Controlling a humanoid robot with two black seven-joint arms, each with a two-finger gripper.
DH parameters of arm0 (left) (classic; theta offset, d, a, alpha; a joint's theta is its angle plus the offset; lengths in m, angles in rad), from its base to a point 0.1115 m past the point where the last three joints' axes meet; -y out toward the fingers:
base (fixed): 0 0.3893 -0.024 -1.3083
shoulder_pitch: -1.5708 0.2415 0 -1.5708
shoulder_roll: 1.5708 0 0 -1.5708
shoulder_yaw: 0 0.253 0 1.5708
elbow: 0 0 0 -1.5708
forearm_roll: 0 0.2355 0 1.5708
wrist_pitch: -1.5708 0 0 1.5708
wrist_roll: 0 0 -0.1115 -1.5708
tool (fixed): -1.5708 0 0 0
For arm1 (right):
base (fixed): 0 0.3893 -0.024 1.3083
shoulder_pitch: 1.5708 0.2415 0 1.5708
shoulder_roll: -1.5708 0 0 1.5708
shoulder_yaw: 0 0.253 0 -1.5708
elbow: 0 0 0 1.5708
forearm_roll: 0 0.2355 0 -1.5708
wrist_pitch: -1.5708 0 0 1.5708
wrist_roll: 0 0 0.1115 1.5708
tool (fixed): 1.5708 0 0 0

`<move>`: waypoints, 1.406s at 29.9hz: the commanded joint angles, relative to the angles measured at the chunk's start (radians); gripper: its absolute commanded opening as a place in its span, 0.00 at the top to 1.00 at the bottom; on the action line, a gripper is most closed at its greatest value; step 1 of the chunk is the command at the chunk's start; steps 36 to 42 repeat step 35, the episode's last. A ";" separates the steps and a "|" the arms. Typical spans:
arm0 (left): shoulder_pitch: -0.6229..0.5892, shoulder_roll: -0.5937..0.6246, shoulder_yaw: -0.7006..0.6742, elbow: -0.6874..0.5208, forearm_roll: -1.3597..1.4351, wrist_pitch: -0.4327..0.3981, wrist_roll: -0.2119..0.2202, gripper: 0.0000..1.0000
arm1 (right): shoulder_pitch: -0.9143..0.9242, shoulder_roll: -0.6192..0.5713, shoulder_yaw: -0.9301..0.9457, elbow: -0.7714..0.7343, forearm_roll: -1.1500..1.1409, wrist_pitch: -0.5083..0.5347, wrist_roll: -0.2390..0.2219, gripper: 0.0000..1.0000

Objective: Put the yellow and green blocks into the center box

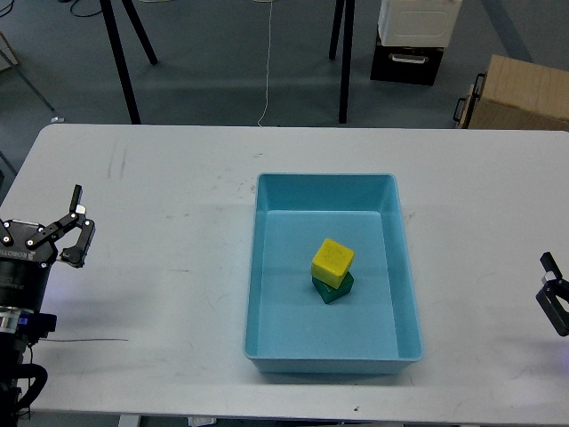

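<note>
Where tripod legs (120, 53) stand, grey floor (213, 62), white table (160, 294), scuffed.

No text, label or number is readable anywhere

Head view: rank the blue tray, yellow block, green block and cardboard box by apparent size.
1. blue tray
2. cardboard box, cropped and farther away
3. yellow block and green block: unranked, since yellow covers part of green.

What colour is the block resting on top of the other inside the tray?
Bright yellow; the yellow block sits on the green block, shown best in the head view.
</note>
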 commanded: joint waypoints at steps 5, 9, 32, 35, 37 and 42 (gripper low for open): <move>0.194 -0.009 0.062 -0.086 -0.006 0.000 -0.009 0.00 | -0.041 0.022 -0.016 0.044 -0.002 0.000 0.000 0.00; 0.200 -0.009 0.082 -0.088 -0.006 0.000 -0.009 0.00 | -0.047 0.048 -0.017 0.046 -0.017 0.000 0.000 0.00; 0.203 -0.009 0.145 -0.094 -0.006 0.000 -0.011 0.00 | -0.082 0.147 0.010 0.044 -0.051 0.000 0.021 0.00; 0.203 -0.009 0.145 -0.092 -0.006 0.000 -0.011 0.00 | -0.082 0.152 0.022 0.044 -0.051 0.000 0.037 0.00; 0.203 -0.009 0.145 -0.092 -0.006 0.000 -0.011 0.00 | -0.082 0.152 0.022 0.044 -0.051 0.000 0.037 0.00; 0.203 -0.009 0.145 -0.092 -0.006 0.000 -0.011 0.00 | -0.082 0.152 0.022 0.044 -0.051 0.000 0.037 0.00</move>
